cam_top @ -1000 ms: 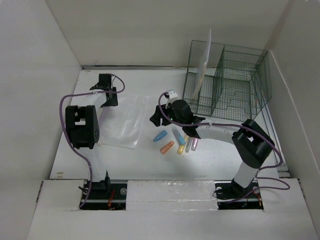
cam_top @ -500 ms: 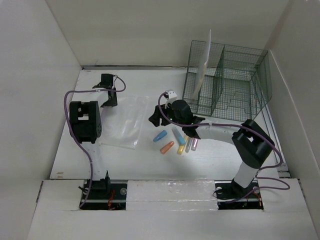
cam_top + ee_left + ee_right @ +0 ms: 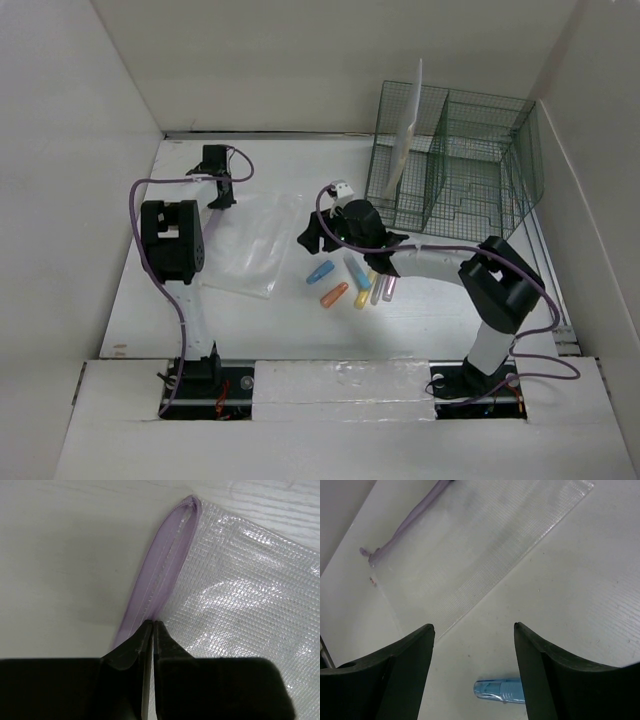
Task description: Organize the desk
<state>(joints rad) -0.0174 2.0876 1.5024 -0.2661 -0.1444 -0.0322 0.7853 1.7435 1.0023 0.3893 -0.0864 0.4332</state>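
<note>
The broad matte-white surface (image 3: 290, 320) runs from the arm bases to the far wall and carries everything. A dark green wire-mesh rack (image 3: 460, 160) stands at its far right corner, and a flat transparent mesh pouch (image 3: 240, 595) lies left of centre.

The left end effector (image 3: 151, 626) sits at the pouch's far left corner. Its fingers are pressed together on the lilac zip edge (image 3: 167, 555), which runs away from them along the pouch's side.

The right end effector (image 3: 472, 626) hangs with its fingers wide apart and nothing between them, just right of the pouch's right edge.

A short light-blue capped marker (image 3: 497, 690) lies on the surface on the near side of that end effector, towards the arm bases. The other coloured markers (image 3: 365, 285) are fanned out just beyond it to the right.

The right arm is plainly the nearer one. In its wrist view the blue marker's long axis runs across the gap, roughly in line with the direction the fingers close. So a pick would probably need the wrist drawn back towards the bases and turned first.
</note>
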